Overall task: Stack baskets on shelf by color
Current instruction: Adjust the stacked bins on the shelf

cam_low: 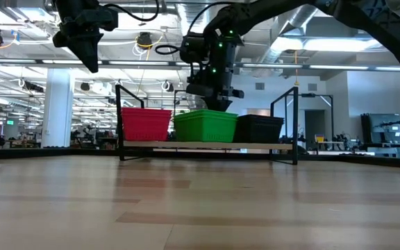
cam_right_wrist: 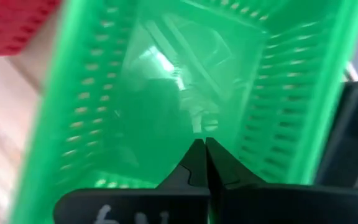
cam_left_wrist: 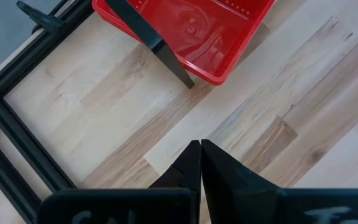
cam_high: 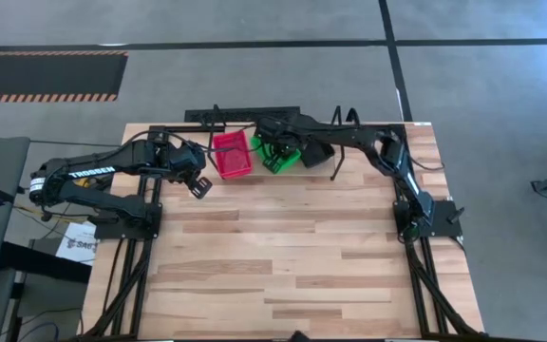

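Right hand (cam_high: 275,152): we are hovering it, fingers pressed together and empty, directly over the green baskets (cam_low: 205,126) mid-shelf (cam_low: 207,145). Left hand (cam_high: 200,186), likewise pressed together, is waiting beside the red baskets (cam_high: 232,155).

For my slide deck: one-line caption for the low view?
Red baskets, green baskets and black baskets on the shelf; right gripper shut above green.
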Tool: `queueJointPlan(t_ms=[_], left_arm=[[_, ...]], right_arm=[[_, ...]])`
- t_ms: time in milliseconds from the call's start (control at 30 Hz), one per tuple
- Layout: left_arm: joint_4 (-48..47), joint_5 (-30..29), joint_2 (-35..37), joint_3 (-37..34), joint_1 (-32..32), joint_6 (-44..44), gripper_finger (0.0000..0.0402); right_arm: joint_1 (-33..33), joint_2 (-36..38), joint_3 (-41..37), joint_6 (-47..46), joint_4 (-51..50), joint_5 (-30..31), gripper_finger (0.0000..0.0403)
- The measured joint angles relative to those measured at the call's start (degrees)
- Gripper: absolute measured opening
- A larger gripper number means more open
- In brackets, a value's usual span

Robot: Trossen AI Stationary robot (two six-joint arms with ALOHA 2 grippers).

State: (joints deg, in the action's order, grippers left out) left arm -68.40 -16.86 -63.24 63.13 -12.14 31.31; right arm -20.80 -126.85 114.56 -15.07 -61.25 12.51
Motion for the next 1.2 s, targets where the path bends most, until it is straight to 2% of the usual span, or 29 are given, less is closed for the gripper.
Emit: queueJointPlan(t_ms=[467,733,867,1000,1100,1200], left_arm=[[0.00,0.00,0.00,0.00,0.00,-1.09,0.0000],[0.00,0.00,0.00,0.00,0.02,-1.09,0.0000],[-0.22,0.00,0.00,0.00,0.02,-1.11,0.0000],[-0.17,-0.01,0.00,0.00,0.02,-1.11,0.0000],[-0.13,-0.02,0.02,0.00,0.02,-1.11,0.0000],[-0.15,-0.03,0.02,0.00,0.02,-1.10,0.0000]], right_arm=[[5.20,0.00,-0.02,-6.98,0.07,-0.39,0.0001],[5.99,0.02,-0.02,-10.40,0.42,-0.35,0.0002],[6.64,0.02,1.46,-9.97,-0.72,1.76,0.0001],[7.20,0.13,7.90,-5.34,0.65,1.78,0.0001],[7.17,0.15,10.82,-1.26,3.91,0.34,0.0001],[7.16,0.15,11.13,1.14,8.33,-3.62,0.0001]])
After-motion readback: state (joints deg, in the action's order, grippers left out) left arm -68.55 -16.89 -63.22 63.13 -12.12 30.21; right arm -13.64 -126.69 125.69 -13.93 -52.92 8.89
